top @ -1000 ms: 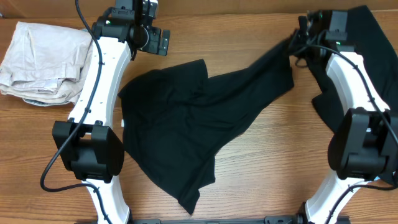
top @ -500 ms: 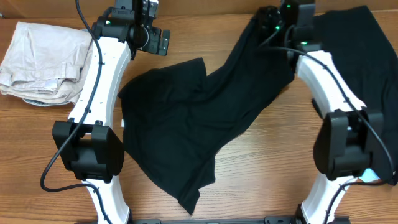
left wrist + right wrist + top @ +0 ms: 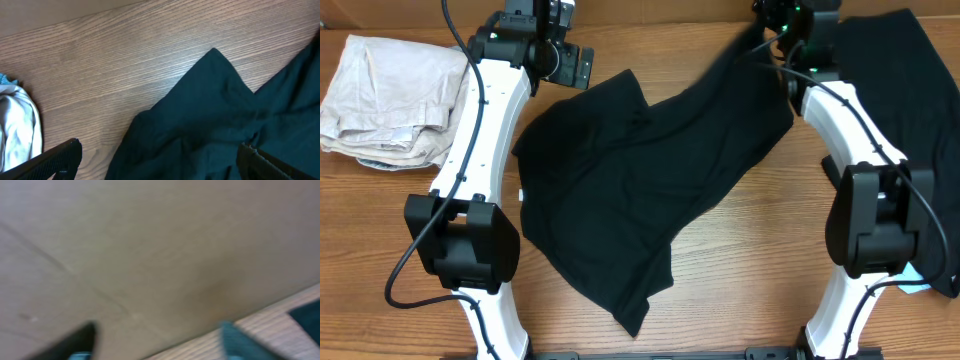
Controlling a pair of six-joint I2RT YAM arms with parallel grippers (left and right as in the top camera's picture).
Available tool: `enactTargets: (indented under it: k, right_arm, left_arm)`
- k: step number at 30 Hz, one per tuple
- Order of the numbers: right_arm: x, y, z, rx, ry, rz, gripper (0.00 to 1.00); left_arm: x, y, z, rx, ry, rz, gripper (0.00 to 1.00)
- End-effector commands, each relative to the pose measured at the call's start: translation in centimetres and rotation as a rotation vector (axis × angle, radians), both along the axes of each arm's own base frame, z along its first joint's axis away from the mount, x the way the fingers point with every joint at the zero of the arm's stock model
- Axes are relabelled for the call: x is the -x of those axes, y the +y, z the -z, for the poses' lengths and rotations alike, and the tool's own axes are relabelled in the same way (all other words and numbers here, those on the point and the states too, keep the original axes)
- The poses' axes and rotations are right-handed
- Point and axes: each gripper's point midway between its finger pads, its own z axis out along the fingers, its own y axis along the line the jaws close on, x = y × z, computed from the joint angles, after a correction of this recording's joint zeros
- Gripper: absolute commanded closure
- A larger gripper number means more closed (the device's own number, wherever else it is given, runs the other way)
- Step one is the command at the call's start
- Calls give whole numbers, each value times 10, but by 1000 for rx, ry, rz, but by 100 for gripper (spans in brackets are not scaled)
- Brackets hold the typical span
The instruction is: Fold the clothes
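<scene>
Nearest the robot's bases, on the brown wood-grain table [image 3: 750,280], shows the pointed lower corner of a plain black fabric T-shirt [image 3: 640,190]. Lies unfolded and rumpled, running diagonally from that near corner toward the far right, between the two white-and-black arms. Covers most of the table's middle.

Farther back on the left, catches the left gripper [image 3: 575,65] just beyond the shirt's upper left corner, near the cloth but apart from it. Reveals, in the left wrist view, black fingers [image 3: 55,160] spread wide and released, gripping nothing, with a peaked fold of the dark fabric on bare wood below them.

Out at the far left, well apart from the shirt, takes in a crumpled pile of off-white cloth [image 3: 390,100].

Across at the far right, shows a second black fabric garment [image 3: 910,100] draped at the table's edge, beside and partly beneath the right arm.

Farthest back, places the right gripper [image 3: 768,20] at the table's rear border, with a blurred streak of the T-shirt's upper edge reaching toward it. Shows, through the smeared right wrist view, its fingers [image 3: 82,337] parted and empty against a plain beige surface, a dark scrap of fabric low at the right edge.
</scene>
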Motion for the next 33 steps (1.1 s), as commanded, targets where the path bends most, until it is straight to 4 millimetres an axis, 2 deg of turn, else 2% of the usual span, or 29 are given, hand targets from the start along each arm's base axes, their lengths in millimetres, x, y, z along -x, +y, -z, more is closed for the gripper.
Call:
enactTargets:
  k: [1, 4, 7, 8, 10, 12, 14, 20, 25, 29, 33]
  right_arm:
    - [4, -4, -8, -21, 22, -27, 0]
    - [29, -15, 6, -37, 179, -42, 0]
    - [64, -37, 21, -51, 354, -6, 0]
    - [84, -48, 33, -60, 449, 17, 0]
    - [107, -60, 52, -65, 574, 39, 0]
    - [127, -66, 73, -63, 681, 46, 0]
    - [142, -67, 96, -42, 771, 30, 6]
    - [174, -62, 154, -44, 918, 14, 25]
    - [195, -60, 188, -65, 975, 28, 42]
    - [205, -58, 212, -91, 980, 48, 44]
    - [204, -52, 226, -82, 940, 36, 44]
  left_arm:
    - [-4, 3, -9, -14, -29, 6, 0]
    - [-4, 7, -9, -25, -26, -4, 0]
    - [-2, 8, -7, -30, -15, -6, 0]
    - [0, 8, -6, -31, -6, -6, 0]
    - [3, 8, -4, -33, 8, -6, 0]
    - [6, 8, -1, -33, 25, -5, 0]
    - [9, 7, 0, -26, 39, -12, 0]
    - [10, 7, 1, -16, 47, -29, 0]
    - [10, 7, 1, -16, 47, -29, 0]
    - [10, 7, 1, -14, 47, -31, 0]
    - [11, 7, 1, -15, 49, -31, 0]
